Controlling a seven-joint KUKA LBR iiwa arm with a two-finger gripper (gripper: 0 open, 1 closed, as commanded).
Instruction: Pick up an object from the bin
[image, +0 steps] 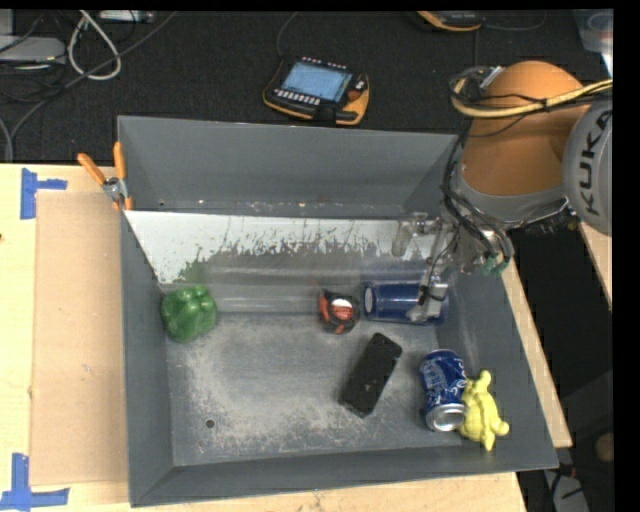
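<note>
My gripper (435, 295) covers the right end of the farther blue can (390, 300). Open or closed, I cannot tell.

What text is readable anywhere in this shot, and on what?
"KUK": large dark letters running along the grey arm segment, a partial word.
Dark blue can lying by the bin's back wall: print too blurred to read.
Blue can at front right: pale markings, unreadable.
Handheld screen on the floor beyond the bin: lit, text too small to read.
Nothing else carries legible text.
</note>
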